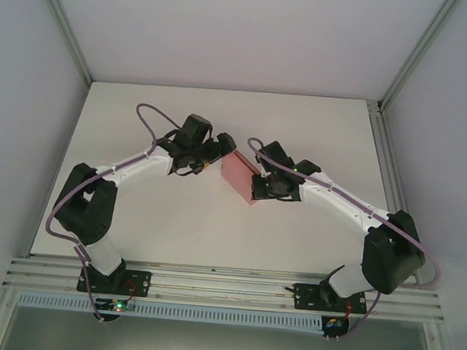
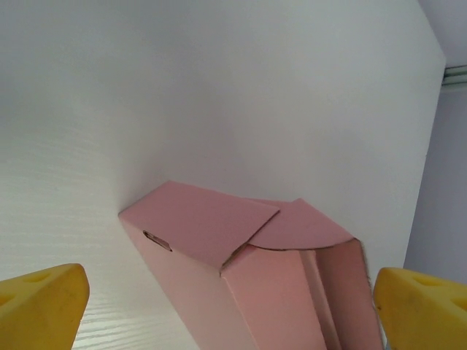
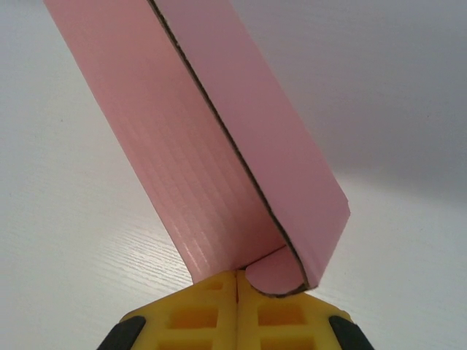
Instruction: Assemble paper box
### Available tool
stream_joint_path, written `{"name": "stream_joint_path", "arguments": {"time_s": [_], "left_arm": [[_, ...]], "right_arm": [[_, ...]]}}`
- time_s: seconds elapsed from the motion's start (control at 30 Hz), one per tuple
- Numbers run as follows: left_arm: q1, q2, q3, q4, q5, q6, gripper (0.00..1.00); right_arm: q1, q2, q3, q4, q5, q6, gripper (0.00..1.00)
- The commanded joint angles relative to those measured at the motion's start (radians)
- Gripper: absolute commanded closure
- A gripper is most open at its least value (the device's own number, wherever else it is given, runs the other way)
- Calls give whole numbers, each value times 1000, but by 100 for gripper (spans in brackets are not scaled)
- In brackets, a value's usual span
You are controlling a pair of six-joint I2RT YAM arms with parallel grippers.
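paper box partly folded | right end effector pinching its corner | left end effector spread, straddling box

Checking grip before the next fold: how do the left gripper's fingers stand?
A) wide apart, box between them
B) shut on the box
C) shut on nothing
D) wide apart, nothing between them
A: in the left wrist view the left gripper has its yellow fingers at opposite edges of the picture, with the box between them.

The paper box sits between the left gripper's spread yellow fingertips. Its end flaps are half folded.
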Motion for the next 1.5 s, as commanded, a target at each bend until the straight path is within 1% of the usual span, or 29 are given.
{"name": "stream_joint_path", "arguments": {"time_s": [0.0, 0.1, 0.2, 0.27, 0.47, 0.57, 0.63, 0.73, 0.83, 0.9, 1.0, 1.1, 1.2, 1.23, 1.3, 1.33, 1.37, 1.4, 1.47], "left_arm": [[-14, 72, 34, 70, 68, -36, 0], [-22, 103, 43, 102, 74, -53, 0], [-22, 97, 32, 105, 69, -53, 0], [-23, 69, 13, 109, 61, -44, 0], [-24, -48, -37, 49, -5, -7, 0], [-24, -64, -24, 38, -36, 11, 0], [-24, -38, 15, 20, -49, 18, 0], [-23, 40, 99, 0, -3, 25, 0], [-24, 103, 149, -24, 12, 24, 0], [-25, 124, 150, -16, 17, 11, 0], [-28, 152, 147, -19, 54, 6, 0], [-36, 162, 127, -43, 40, 5, 0], [-37, 165, 86, -16, 32, -13, 0], [-36, 169, 75, -3, 40, -16, 2], [-38, 176, 61, 10, 53, -21, 11], [-36, 179, 55, 9, 54, -19, 18], [-36, 180, 49, 6, 48, -20, 27], [-37, 182, 39, 16, 50, -16, 30], [-37, 183, 22, 32, 55, -19, 30]], "right_arm": [[12, 71, -44, -100, 15, -19, 100], [12, 73, -44, -100, 11, -19, 100], [12, 72, -46, -100, 13, -21, 100], [12, 72, -44, -104, 15, -22, 100], [12, 84, -31, -112, 16, -26, 100], [12, 91, -25, -112, 12, -31, 100], [12, 94, -24, -112, 9, -31, 100], [12, 93, -21, -114, 10, -32, 100], [12, 97, -18, -110, 9, -32, 100], [12, 99, -18, -108, 8, -31, 100], [12, 102, -16, -112, 14, -30, 100], [12, 101, -18, -111, 12, -28, 100], [12, 102, -23, -109, 10, -24, 100], [13, 100, -25, -108, 10, -22, 100], [14, 100, -31, -104, 5, -17, 100], [14, 97, -34, -99, 1, -15, 100], [15, 92, -39, -93, -2, -12, 100], [15, 85, -47, -84, -4, -11, 100], [16, 74, -57, -68, -8, -6, 100]]}}
